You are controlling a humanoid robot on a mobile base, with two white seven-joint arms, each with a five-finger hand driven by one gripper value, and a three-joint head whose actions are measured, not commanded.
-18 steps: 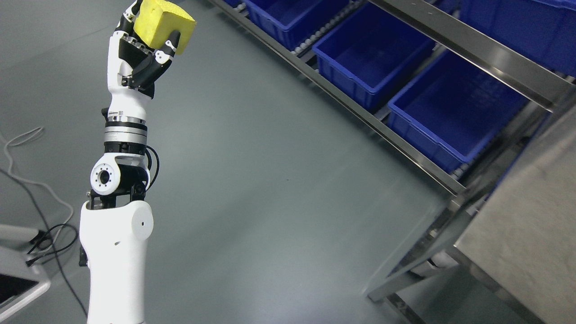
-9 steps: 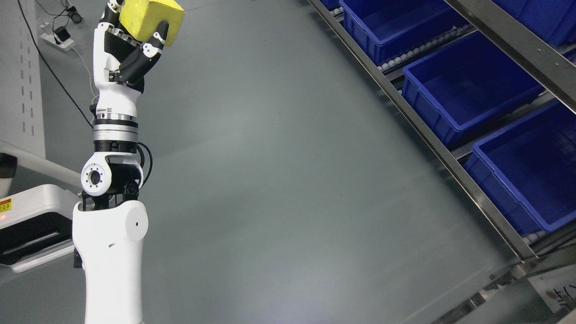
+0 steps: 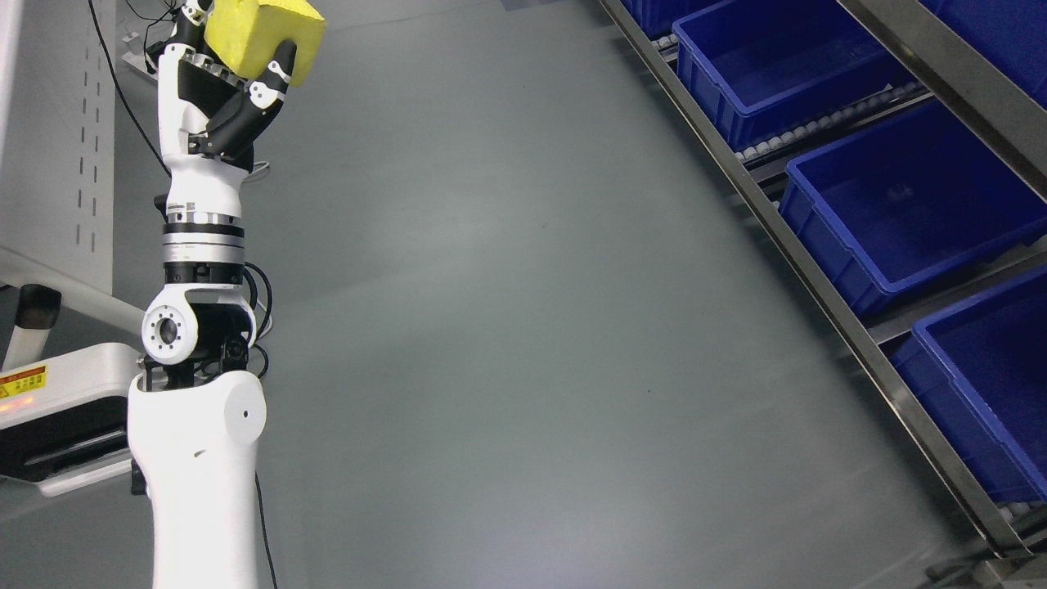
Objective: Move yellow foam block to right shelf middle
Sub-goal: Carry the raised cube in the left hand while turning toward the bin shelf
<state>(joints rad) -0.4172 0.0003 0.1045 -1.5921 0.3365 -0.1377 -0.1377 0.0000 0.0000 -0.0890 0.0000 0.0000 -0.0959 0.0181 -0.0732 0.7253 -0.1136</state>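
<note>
My left hand [image 3: 225, 90] is raised at the upper left, its black and white fingers curled around a yellow foam block [image 3: 260, 34]. The block sits at the top edge, partly cut off. The metal shelf [image 3: 826, 290] runs along the right side, far from the hand across open grey floor. It holds blue bins, one in the middle [image 3: 900, 200], one above [image 3: 769, 61] and one at the lower right [image 3: 990, 376]. My right arm does not show.
A white machine with a black panel and a warning sticker [image 3: 49, 409] stands at the lower left behind my arm. A grey perforated panel [image 3: 57, 131] and black cables [image 3: 123, 90] are at the upper left. Grey floor [image 3: 523, 327] fills the middle.
The whole picture has shifted, so the camera has turned: the shelf slid right, the steel table left the view, and a white machine came in at the left. The hand still holds the block.
</note>
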